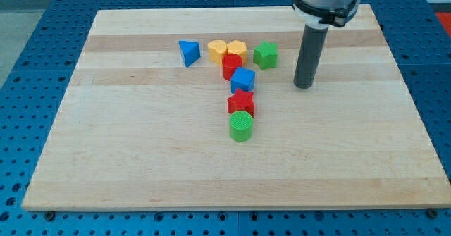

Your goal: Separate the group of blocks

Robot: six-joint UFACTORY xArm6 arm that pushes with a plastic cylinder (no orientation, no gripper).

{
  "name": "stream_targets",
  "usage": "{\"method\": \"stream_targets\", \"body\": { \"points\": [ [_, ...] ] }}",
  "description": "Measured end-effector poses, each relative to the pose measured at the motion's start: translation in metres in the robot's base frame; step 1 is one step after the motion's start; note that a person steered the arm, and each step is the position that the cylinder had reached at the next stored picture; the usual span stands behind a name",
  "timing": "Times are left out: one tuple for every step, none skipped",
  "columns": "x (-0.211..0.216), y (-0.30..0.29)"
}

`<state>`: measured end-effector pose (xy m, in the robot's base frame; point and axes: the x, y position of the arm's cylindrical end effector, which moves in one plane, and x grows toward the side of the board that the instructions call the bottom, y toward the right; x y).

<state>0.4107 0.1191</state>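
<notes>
- You have no pincer here: the arm ends in a plain dark rod that holds nothing, so there is no opening to report.
- Your tip point(303, 86) rests on the wooden board point(141, 158), in its far right part, touching no block.
- The group sits left of the tip, around the middle of the board's far half.
- Nearest the tip is the green block point(266, 55), a blocky shape you cannot name exactly, lying to its left and slightly farther away.
- Left of that, two yellow blocks sit side by side and touching: one yellow block point(236, 51) on the right, the other a yellow heart-shaped block on the left.
- The blue triangular block point(188, 53) stands a little apart at the far left end of the row.
- Just nearer than the yellow pair, a red block point(231, 65) touches the blue cube point(243, 79).
- Nearer still, the red star-shaped block point(241, 102) sits against the blue cube.
- The green cylinder point(241, 126) is the nearest block, touching the red star.
</notes>
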Motion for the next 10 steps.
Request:
{"method": "stream_targets", "body": {
  "points": [
    [0.0, -0.003],
    [0.0, -0.046],
    [-0.005, -0.087],
    [-0.027, -0.094],
    [-0.028, -0.094],
    [-0.03, -0.094],
    [-0.032, -0.111],
    [-0.032, -0.126],
    [-0.032, -0.152],
    [-0.032, -0.179]
  ]
}}
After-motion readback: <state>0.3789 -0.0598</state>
